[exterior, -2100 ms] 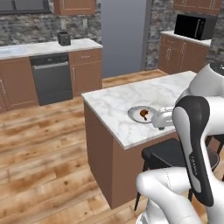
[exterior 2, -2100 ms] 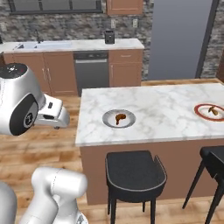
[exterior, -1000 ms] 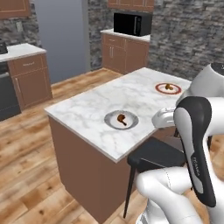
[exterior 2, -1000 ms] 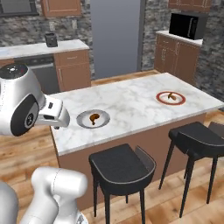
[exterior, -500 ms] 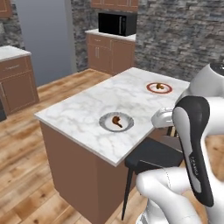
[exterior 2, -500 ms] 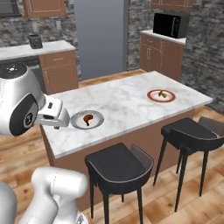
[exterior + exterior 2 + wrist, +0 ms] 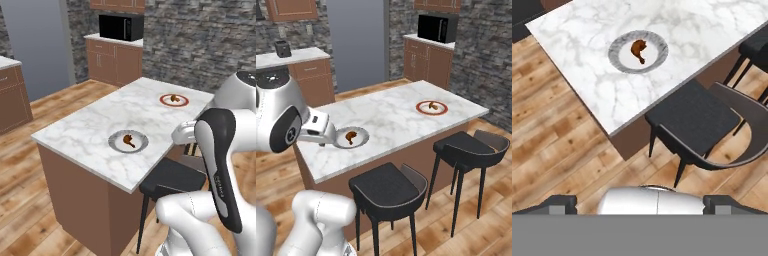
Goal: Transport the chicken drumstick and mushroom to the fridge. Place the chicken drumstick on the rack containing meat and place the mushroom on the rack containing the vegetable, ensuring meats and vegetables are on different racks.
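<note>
- The chicken drumstick (image 7: 639,50) is small and orange-brown, fat at one end and narrowing to a thin bone end. It lies flat on a round grey-rimmed plate (image 7: 618,46) on the marble bench (image 7: 95,135), near the bench's long edge by the stools; it also shows in the left base view (image 7: 128,140) and the right base view (image 7: 350,136).
- The mushroom (image 7: 173,98) is a small brownish lump on a red-rimmed plate (image 7: 163,100) further along the same bench, well apart from the drumstick; its cap and stem are too small to tell apart.
- The fridge (image 7: 358,42) is not in view; the tall, plain grey panel beyond the bench is a door in the wall.
</note>
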Motion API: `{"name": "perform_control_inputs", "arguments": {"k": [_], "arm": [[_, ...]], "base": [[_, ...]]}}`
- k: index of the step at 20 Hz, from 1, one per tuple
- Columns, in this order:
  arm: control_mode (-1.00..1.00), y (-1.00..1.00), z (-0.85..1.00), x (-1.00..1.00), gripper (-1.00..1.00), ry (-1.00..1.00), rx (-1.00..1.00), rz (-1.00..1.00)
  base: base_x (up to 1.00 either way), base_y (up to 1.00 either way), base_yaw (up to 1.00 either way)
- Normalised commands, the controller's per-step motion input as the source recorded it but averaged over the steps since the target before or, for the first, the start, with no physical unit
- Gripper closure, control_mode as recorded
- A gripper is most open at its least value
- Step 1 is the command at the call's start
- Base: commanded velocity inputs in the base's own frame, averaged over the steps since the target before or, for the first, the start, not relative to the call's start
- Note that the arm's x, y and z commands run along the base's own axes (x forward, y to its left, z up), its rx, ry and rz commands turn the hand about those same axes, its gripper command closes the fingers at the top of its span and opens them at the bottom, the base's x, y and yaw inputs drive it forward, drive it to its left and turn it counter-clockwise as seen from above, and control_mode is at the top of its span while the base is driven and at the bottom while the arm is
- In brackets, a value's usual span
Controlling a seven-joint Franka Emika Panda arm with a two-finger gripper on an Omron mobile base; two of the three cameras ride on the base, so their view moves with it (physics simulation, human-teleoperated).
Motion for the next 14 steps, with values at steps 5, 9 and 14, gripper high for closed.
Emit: {"name": "perform_control_inputs", "arguments": {"k": [5,9,14], "arm": [[-1.0,0.26,-0.38,0.9,-1.0,0.01,-0.1,0.01],[-1.0,0.28,-0.45,0.87,-1.0,0.02,-0.12,0.04],[-1.0,0.11,-0.43,0.84,-1.0,0.0,-0.01,0.03]], "base": [[0.0,0.0,0.0],[0.0,0.0,0.0],[0.0,0.0,0.0]]}}
